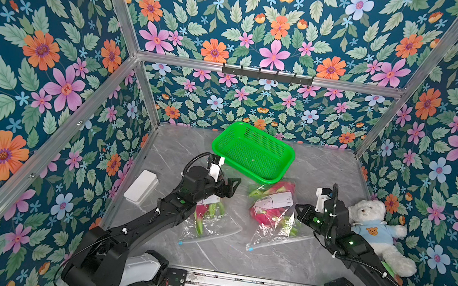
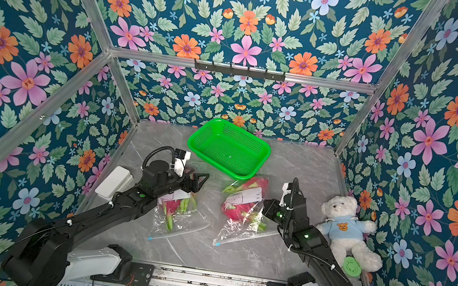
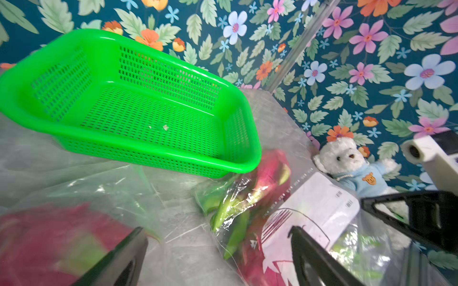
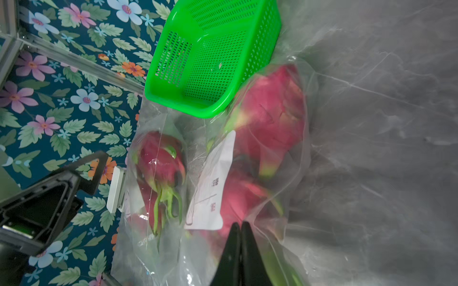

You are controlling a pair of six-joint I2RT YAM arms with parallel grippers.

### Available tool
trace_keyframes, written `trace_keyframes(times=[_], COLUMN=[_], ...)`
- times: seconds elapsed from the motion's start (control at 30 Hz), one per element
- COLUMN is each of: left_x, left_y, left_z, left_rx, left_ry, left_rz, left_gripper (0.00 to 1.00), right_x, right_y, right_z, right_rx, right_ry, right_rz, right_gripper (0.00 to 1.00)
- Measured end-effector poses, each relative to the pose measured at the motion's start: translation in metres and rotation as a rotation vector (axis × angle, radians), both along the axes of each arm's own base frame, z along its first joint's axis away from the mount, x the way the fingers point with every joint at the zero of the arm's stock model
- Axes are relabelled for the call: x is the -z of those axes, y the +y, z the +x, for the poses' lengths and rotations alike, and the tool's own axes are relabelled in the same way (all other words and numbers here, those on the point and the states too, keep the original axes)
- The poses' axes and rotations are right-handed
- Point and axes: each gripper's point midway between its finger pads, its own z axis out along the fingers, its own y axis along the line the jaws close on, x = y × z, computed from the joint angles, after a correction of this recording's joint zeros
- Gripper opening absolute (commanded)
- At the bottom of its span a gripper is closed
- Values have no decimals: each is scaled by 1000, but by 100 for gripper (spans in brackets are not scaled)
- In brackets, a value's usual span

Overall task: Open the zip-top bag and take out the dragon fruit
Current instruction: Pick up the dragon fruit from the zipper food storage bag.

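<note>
Two clear zip-top bags lie on the grey table, each holding magenta dragon fruit with green scales. The right bag (image 1: 275,233) (image 2: 239,231) holds dragon fruit (image 1: 260,216) (image 4: 270,111) under a white label. My right gripper (image 1: 298,208) (image 4: 240,224) is shut at this bag's right edge, with its film pinched at the tips. The left bag (image 1: 209,227) (image 2: 179,222) holds dragon fruit (image 1: 200,210) (image 4: 161,158) and lies partly under my left arm. My left gripper (image 1: 230,188) (image 3: 216,230) hovers open over the gap between the bags, holding nothing.
A green perforated basket (image 1: 265,181) (image 3: 243,170) sits behind the bags and touches the right one. A white teddy bear (image 1: 374,230) lies at the right wall with a green disc (image 2: 352,266) beside it. A white box (image 1: 141,186) sits by the left wall.
</note>
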Motion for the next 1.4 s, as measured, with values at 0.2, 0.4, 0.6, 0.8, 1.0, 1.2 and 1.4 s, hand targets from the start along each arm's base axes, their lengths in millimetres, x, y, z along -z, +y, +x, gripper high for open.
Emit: trace_keyframes(times=[0.2,0.4,0.6,0.8,1.0,1.2,1.4], left_x=[2,29,56,60,82,70,70], left_y=[-26,-58,-82,-115,-137,-150,-165], left_z=[-24,-52,-83,-105,-117,-111,-102], left_rx=[131,252,300,353,364,369,375], left_ry=[43,165,351,423,541,547,549], left_rz=[-36,-88,-190,-261,-323,-391,-407], left_gripper=[93,93,94,99,99,89,46], right_x=[-23,-20,-25,-27,-27,-27,-28], right_y=[-5,-18,-12,-12,-13,-15,-16], right_z=[28,55,65,70,71,68,63], right_rx=[20,55,29,17,14,19,18], right_ry=[-34,-5,-16,-27,-35,-39,-47], right_rz=[19,39,51,33,14,11,9], right_gripper=[0,0,0,0,0,0,0])
